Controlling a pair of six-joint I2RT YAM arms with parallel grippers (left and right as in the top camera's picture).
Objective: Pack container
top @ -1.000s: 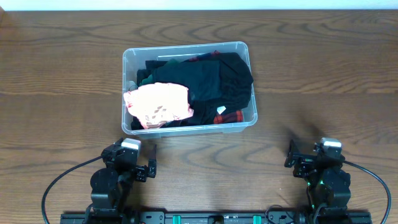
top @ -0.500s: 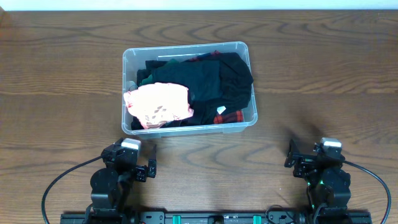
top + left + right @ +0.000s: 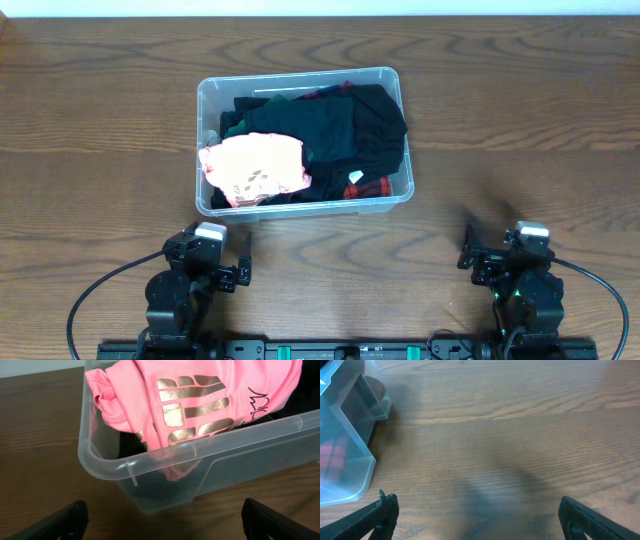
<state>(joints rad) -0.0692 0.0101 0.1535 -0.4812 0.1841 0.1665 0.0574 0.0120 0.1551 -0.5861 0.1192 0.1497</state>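
Note:
The clear plastic container [image 3: 207, 92] sits at the middle of the table, filled with clothes: a pink shirt with metallic print [image 3: 255, 166] at its front left, and dark garments [image 3: 345, 125] with a red plaid piece [image 3: 366, 188] to the right. In the left wrist view the container's near corner [image 3: 107, 467] and the pink shirt [image 3: 200, 400] fill the frame. My left gripper [image 3: 162, 520] is open and empty just in front of that corner. My right gripper [image 3: 480, 515] is open and empty over bare wood, with the container's corner [image 3: 350, 460] at its left.
The wooden table [image 3: 520, 120] surrounds the container on all sides. Both arm bases stand at the front edge, the left one [image 3: 195, 275] and the right one [image 3: 520, 275], with black cables beside them.

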